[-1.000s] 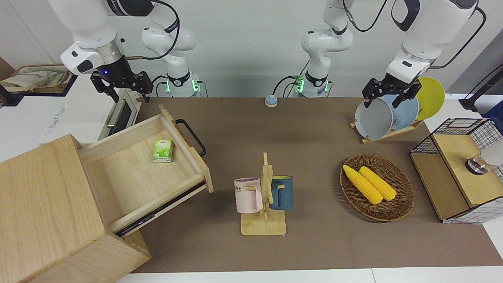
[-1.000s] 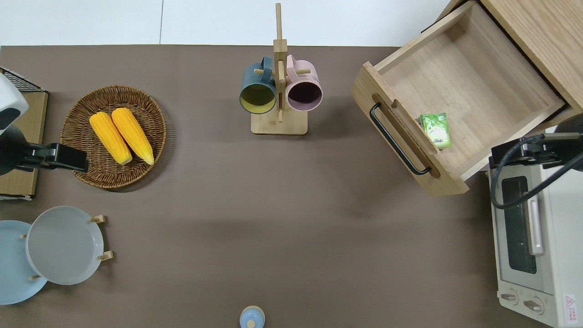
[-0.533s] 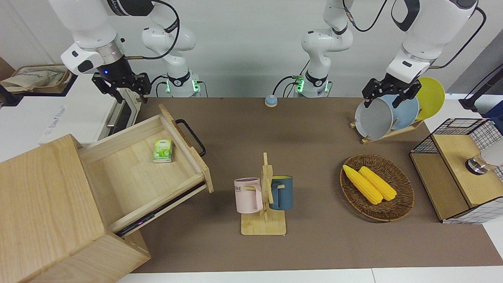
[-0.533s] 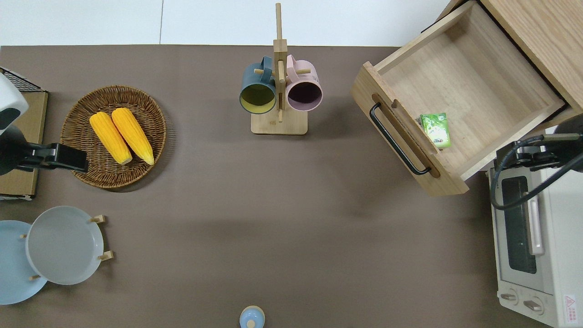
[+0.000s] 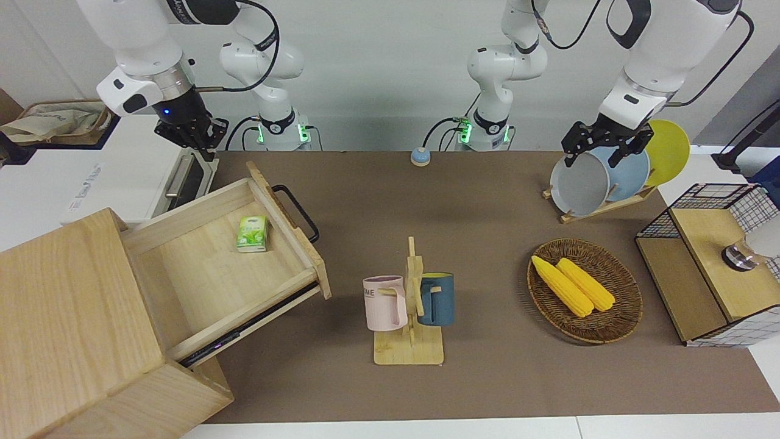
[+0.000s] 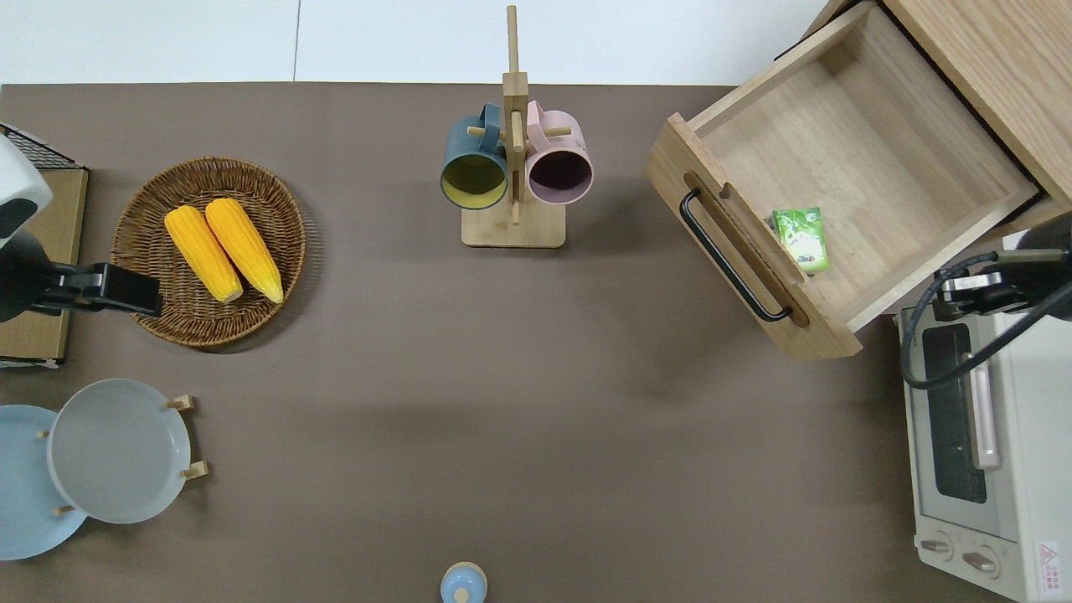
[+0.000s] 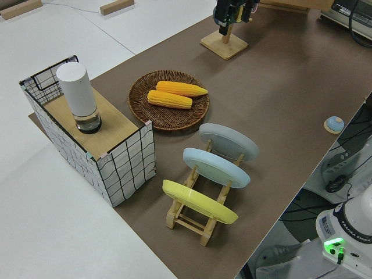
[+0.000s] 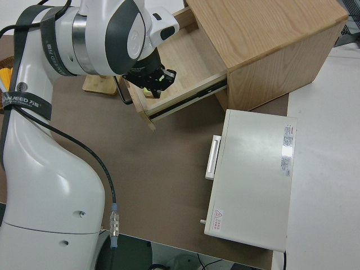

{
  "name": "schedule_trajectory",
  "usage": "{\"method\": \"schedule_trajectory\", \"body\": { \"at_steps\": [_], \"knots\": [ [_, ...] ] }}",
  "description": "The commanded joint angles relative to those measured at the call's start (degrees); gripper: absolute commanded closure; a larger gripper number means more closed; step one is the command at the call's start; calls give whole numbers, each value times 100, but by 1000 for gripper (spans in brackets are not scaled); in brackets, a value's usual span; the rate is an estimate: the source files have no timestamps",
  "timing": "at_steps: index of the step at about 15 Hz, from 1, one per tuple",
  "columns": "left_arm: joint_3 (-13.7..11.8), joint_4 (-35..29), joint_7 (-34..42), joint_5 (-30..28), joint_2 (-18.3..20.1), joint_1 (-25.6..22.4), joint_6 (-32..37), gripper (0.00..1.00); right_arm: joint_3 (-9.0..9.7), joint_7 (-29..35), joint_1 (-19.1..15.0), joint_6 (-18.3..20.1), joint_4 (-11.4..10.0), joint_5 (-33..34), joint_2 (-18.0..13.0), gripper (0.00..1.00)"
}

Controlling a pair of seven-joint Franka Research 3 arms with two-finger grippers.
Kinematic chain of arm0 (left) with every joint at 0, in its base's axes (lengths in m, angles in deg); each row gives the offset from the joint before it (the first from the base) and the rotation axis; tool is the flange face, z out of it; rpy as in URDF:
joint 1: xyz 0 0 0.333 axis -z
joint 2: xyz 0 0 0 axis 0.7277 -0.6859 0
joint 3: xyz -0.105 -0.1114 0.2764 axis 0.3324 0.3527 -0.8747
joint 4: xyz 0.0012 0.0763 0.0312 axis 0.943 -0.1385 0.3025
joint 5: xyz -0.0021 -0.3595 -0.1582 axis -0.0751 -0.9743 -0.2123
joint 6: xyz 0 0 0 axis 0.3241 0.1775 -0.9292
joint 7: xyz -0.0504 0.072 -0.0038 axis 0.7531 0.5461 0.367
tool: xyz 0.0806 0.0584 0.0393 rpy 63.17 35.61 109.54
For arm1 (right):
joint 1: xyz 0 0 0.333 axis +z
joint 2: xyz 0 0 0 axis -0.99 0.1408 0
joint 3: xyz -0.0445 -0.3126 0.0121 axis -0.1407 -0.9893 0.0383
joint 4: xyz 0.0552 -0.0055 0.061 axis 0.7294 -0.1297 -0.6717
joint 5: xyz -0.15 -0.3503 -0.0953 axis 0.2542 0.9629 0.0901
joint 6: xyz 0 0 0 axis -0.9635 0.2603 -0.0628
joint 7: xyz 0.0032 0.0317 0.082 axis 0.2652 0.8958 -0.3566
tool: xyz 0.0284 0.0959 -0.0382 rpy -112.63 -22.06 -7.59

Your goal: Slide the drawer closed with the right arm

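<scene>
Drawer [image 5: 219, 262] pulled fully open, green packet [image 5: 252, 233] inside. Right gripper [image 5: 190, 135] raised at its 12 o'clock over toaster oven [image 6: 971, 435], fingers drawn together, empty. Left arm parked.

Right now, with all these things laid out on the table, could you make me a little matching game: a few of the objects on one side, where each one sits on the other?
Things:
1. green packet
2. corn cobs
3. pink mug
4. grey plate

Places:
A. hanging on the wooden mug stand
B. lying in the wicker basket
C. standing in the wooden plate rack
D. lying in the open drawer

Pairs: 1-D, 2-B, 3-A, 4-C
</scene>
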Motion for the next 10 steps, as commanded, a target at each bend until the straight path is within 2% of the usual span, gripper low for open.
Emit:
{"method": "schedule_trajectory", "body": {
  "at_steps": [1, 2, 5, 10],
  "knots": [
    [-2, 58, -60, 102, 25, 39, 103, 7, 13, -119, -1, 128, 90, 106, 5, 1000],
    [-2, 49, -60, 102, 25, 39, 103, 7, 22, -110, -1, 189, 108, 176, -4, 1000],
    [-2, 58, -60, 102, 25, 39, 103, 7, 31, -40, 157, 391, 344, 256, -4, 1000],
    [-2, 49, -60, 102, 25, 39, 103, 7, 22, 688, 569, 523, 582, 256, -21, 1000]
  ]
}}
